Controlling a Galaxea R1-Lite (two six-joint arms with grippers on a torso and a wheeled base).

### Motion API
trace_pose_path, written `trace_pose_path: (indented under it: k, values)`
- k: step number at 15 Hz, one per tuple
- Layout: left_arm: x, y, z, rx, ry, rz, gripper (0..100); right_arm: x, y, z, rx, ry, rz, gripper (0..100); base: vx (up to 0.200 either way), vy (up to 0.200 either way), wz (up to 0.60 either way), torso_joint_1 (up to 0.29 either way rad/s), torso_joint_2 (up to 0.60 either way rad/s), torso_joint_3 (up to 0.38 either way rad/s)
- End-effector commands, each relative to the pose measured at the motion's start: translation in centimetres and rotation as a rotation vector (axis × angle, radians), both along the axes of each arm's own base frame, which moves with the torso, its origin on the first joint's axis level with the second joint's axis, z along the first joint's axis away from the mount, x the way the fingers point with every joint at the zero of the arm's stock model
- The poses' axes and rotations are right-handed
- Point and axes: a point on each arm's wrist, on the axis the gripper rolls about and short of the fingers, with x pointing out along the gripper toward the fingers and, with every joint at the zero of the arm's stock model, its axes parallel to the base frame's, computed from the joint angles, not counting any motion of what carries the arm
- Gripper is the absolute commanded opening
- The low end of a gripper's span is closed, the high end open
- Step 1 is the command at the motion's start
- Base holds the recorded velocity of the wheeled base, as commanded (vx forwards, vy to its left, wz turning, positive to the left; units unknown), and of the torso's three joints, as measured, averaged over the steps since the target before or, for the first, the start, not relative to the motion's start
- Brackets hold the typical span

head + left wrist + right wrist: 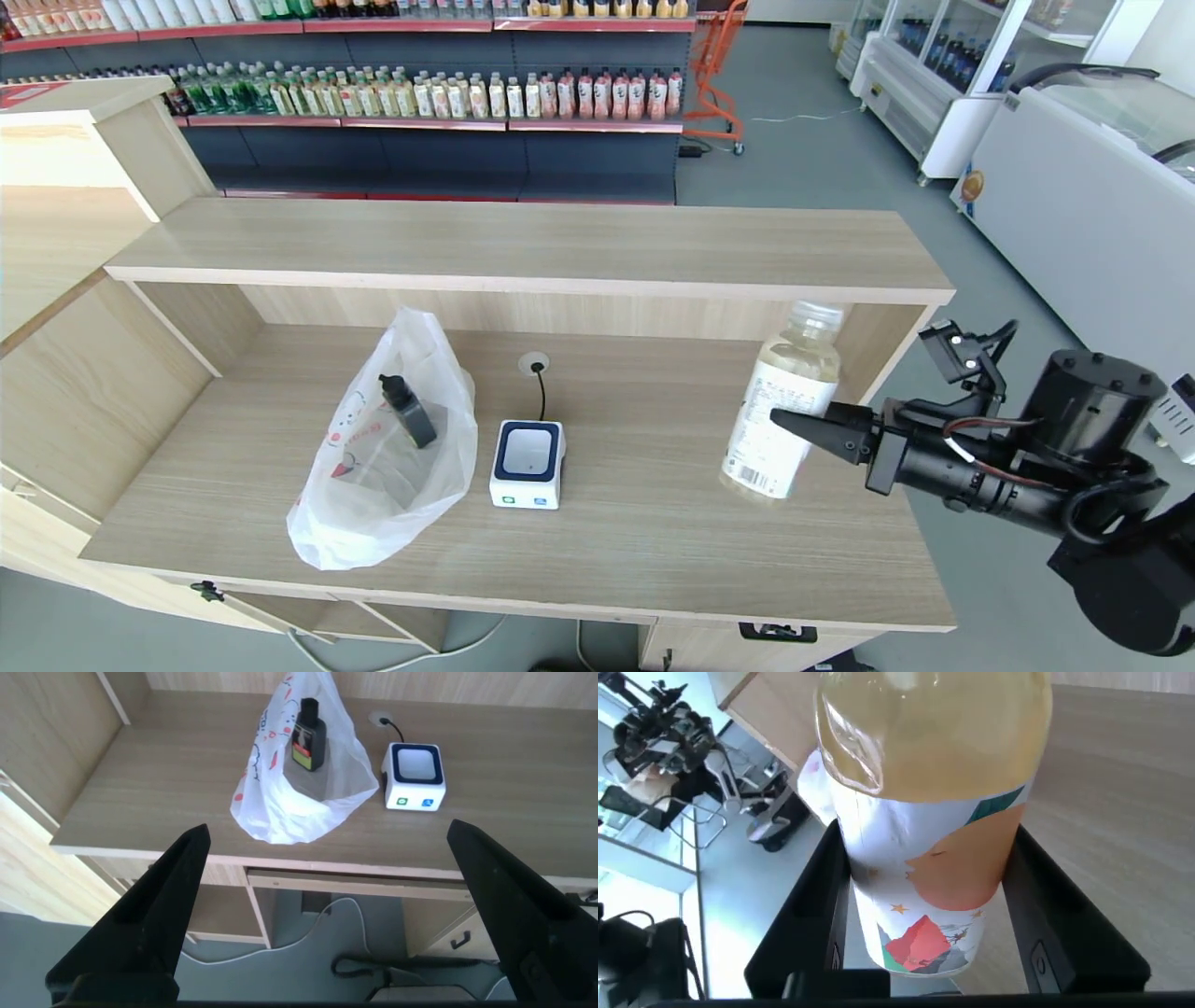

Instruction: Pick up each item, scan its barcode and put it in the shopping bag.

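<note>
Our right gripper (784,418) clamps the pale drink bottle (789,369) around its label, near the counter's (653,532) right edge. It is tilted and top-heavy, so it may swivel between the jaws on the way to the scanner (527,462) mid-counter, hiding the barcode. Our left gripper (327,905) hangs wide open off the front edge, facing the shopping bag (373,476).

Shop: drink shelves (429,93), freezers (1074,177), checkout counter (560,485).

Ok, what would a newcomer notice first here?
The big pale bottle, tilted at the right end of the counter and clamped in the right fingers. Then the white bag at the left with a small dark bottle inside, and the scanner between the two.
</note>
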Motion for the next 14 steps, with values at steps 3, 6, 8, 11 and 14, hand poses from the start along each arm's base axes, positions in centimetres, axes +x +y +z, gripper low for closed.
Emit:
trace_pose_path:
  k: [3,6,8,11,14]
  values:
    - [0.0,0.0,0.0,0.0,-0.001,0.0,100,-2.7,-0.3,2.1,0.012,-0.013,0.111,0,0.0,0.0,0.0,0.0,0.0,0.0]
    - [0.0,0.0,0.0,0.0,-0.001,0.0,100,-3.8,0.3,2.7,0.023,0.019,0.179,0,0.0,0.0,0.0,0.0,0.0,0.0]
    - [0.0,0.0,0.0,0.0,-0.001,0.0,100,-5.0,1.4,2.6,0.015,0.066,0.232,0,0.0,0.0,0.0,0.0,0.0,0.0]
    - [0.0,0.0,0.0,0.0,-0.001,0.0,100,-5.7,2.4,2.3,0.007,0.091,0.281,0,0.0,0.0,0.0,0.0,0.0,0.0]
    - [0.0,0.0,0.0,0.0,-0.001,0.0,100,-6.1,3.2,2.3,0.004,0.093,0.322,0,0.0,0.0,0.0,0.0,0.0,0.0]
